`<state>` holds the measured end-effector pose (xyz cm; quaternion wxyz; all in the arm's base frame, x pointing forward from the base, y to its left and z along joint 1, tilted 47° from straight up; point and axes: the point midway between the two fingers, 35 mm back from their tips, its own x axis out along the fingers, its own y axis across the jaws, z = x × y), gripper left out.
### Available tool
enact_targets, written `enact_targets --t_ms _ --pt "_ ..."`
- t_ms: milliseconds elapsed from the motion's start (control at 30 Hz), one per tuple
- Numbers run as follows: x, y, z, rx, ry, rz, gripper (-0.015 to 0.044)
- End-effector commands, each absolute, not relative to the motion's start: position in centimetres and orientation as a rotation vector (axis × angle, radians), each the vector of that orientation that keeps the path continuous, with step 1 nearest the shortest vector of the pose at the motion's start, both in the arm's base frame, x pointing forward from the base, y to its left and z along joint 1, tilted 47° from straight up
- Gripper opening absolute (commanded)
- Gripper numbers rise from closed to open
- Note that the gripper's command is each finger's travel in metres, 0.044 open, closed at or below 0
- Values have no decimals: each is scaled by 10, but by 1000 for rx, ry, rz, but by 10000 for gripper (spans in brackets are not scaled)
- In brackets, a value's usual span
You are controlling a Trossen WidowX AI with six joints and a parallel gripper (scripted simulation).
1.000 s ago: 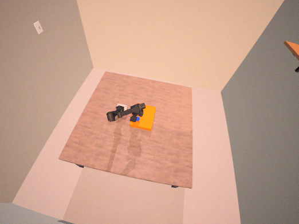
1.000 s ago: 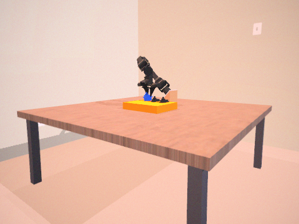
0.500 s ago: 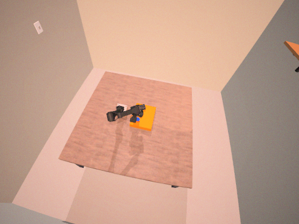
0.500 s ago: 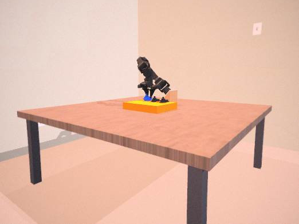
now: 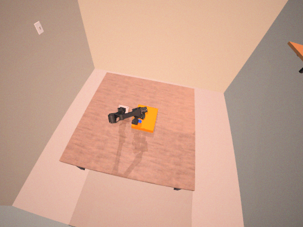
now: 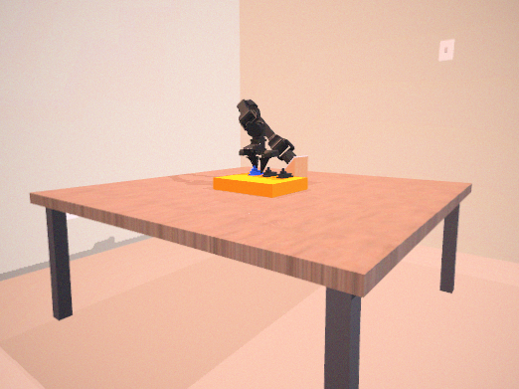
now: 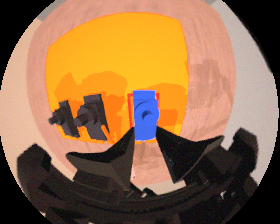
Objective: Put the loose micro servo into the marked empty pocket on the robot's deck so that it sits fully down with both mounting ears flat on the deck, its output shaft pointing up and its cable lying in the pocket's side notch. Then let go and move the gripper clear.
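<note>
The orange deck (image 5: 151, 116) (image 6: 278, 186) (image 7: 113, 47) lies on the wooden table. My gripper (image 5: 139, 121) (image 6: 257, 168) (image 7: 144, 128) is shut on the blue micro servo (image 5: 140, 121) (image 6: 255, 171) (image 7: 145, 115). The servo is low at the deck, over a red-edged pocket (image 7: 168, 112) near the deck's end. Whether it sits fully down I cannot tell. Two black servos (image 6: 276, 173) (image 7: 84, 117) sit in the deck beside it. The cable and the notch do not show.
The arm (image 5: 125, 115) reaches from its white base plate (image 5: 122, 106) beside the deck. A small tan block (image 6: 300, 166) stands behind the deck. The wooden table (image 5: 162, 158) (image 6: 348, 222) extends well beyond the deck on all sides.
</note>
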<state>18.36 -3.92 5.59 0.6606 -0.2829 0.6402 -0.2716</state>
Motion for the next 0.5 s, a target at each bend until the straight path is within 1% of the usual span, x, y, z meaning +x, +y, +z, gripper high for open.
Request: enact_targets --t_ms 0,200,300,467 --pt "184 -40 55 -648 1445 -611 26" --pt "184 -39 56 -648 1445 -611 184" --pt "184 -38 57 -647 1445 -610 187" --pt "180 -16 79 -647 1446 -609 187"
